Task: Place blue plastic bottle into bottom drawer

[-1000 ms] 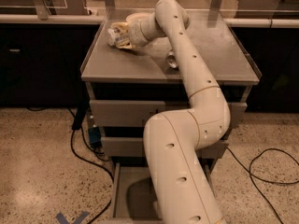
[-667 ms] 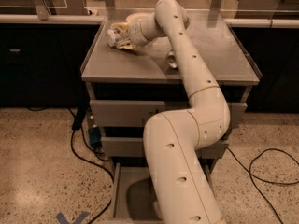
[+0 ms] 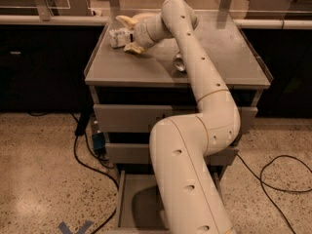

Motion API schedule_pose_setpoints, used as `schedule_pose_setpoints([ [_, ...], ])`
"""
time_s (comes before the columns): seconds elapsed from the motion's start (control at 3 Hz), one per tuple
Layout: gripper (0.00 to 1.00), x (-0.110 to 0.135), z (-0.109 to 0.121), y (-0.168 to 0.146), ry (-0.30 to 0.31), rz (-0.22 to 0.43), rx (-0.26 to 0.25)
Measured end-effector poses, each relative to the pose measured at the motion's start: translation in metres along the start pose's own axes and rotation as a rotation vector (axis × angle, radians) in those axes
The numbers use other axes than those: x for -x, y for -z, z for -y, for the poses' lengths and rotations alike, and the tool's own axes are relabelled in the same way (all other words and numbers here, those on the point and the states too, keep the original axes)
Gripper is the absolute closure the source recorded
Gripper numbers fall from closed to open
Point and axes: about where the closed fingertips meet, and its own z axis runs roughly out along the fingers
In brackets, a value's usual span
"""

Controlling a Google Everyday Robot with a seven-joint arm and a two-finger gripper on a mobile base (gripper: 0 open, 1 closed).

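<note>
A grey cabinet (image 3: 229, 65) with three drawers stands in the middle of the floor. The blue plastic bottle (image 3: 116, 37) lies on its side on top of the cabinet, near the back left corner. Its label is whitish.

The gripper (image 3: 123, 34) is at that same corner of the cabinet top, right at the bottle. Its two yellowish fingers (image 3: 132, 48) are spread wide apart, one on each side of the bottle, so the bottle sits between them. The far finger has a gap to the bottle. The near finger is very close to it, but I cannot tell if it touches. The bottle rests on the cabinet top.

The big cream arm (image 3: 195, 150) bends up in front of the cabinet and reaches across its top. A small shiny can (image 3: 179, 62) sits near the middle of the cabinet top, partly hidden by the arm.

The bottom drawer (image 3: 130, 204) of the cabinet is pulled out. Its grey floor shows left of the arm. The two drawers above it are pushed in.

Black cables (image 3: 78, 150) lie on the speckled floor left and right of the cabinet.
</note>
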Motion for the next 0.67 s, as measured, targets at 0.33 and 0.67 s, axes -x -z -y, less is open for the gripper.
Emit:
schedule_pose_setpoints([
  [0.33, 0.00, 0.0022, 0.0072, 0.0049, 0.000, 0.000, 0.000],
  [0.67, 0.00, 0.0091, 0.0106, 0.0107, 0.000, -0.001, 0.000],
])
